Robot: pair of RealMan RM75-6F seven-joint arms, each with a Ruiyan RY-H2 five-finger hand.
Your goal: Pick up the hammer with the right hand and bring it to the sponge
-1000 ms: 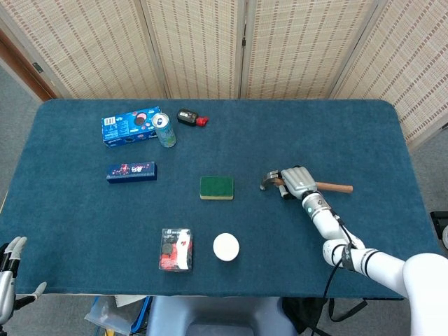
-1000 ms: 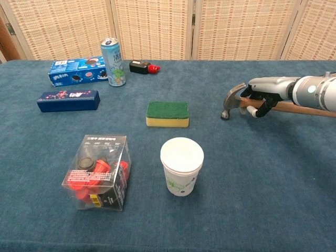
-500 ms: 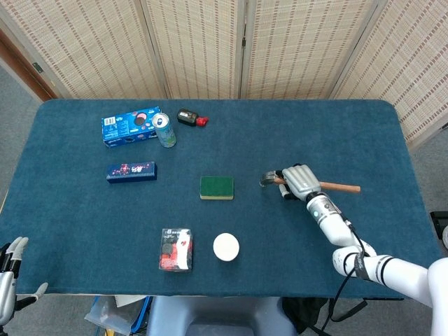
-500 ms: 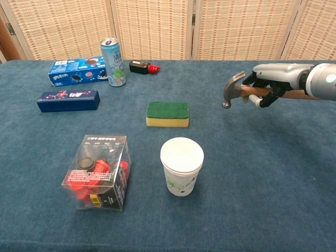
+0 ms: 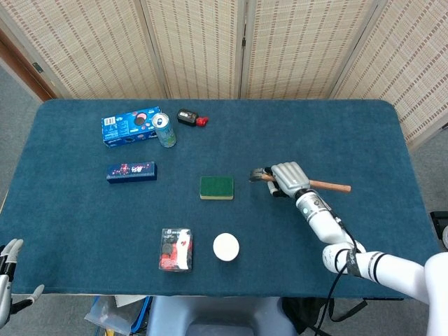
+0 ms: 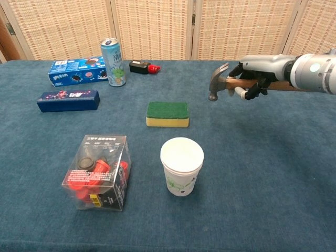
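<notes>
Right robot hand [image 6: 255, 77]: we see its fingers wrapped around the wooden handle of the hammer [image 6: 219, 81], held above the table [image 6: 273, 173] at upper right of the chest view.
Hammer head: points left toward the sponge [image 6: 167, 113], apart from it.
Left robot hand [image 5: 8, 276]: at the lower left edge of the head view; we see its fingers open.
Clear box [image 6: 98, 171]: lower left, we see red and black pieces inside.
Paper cup [image 6: 181, 165]: below the sponge, upright; its top shows only white.
Can [image 6: 113, 62]: upper left, upright, beside a blue cookie box [image 6: 77, 71].
</notes>
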